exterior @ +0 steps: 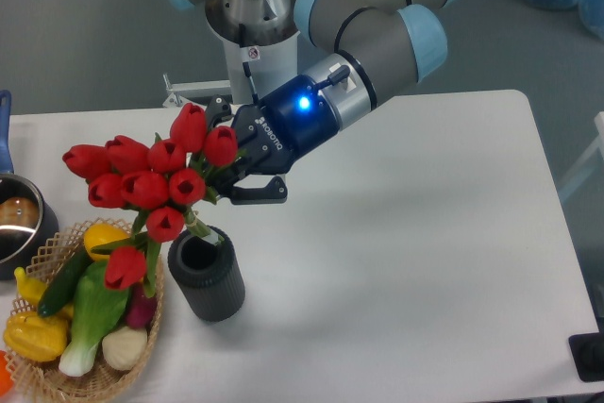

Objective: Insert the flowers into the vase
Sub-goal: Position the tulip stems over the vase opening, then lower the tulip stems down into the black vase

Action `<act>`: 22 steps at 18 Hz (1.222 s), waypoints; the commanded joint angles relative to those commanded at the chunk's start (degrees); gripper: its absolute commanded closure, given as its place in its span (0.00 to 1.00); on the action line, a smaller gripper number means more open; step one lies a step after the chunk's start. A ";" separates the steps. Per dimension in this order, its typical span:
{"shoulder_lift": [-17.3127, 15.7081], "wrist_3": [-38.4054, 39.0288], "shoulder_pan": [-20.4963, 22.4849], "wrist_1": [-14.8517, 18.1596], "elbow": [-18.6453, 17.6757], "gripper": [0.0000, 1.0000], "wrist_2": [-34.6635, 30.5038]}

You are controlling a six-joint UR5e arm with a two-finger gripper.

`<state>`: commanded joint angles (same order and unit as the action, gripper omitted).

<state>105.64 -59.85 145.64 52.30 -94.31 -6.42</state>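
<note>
- Hanging over the white table (406,233), the UR5e arm (377,16) tilts down-left, so the insert step looks underway, not finished.
- Its gripper (234,169) is clamped on the flowers (151,181), fingers closed around the bunch just behind the buds.
- I count about ten red tulip buds, leaning left over one wicker basket (151,327) of toy veggies.
- One dark grey ribbed vase (208,276) stands upright, touching the basket's right side; the stems look like they reach its mouth, can't tell how deep.
- Next move, I'd guess: straighten the bunch, push down, then let go.
- One metal pot (14,219) at the left edge.
</note>
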 joint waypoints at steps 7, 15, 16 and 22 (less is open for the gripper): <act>1.24 -0.45 -2.02 -0.35 0.26 1.00 0.09; 1.67 -0.36 -2.20 -0.35 0.18 1.00 0.00; 2.11 -0.44 -2.20 -0.35 0.17 1.00 0.00; 5.45 -1.93 -3.08 -0.97 -1.05 1.00 -2.19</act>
<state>111.09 -61.78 142.56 51.33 -95.36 -8.61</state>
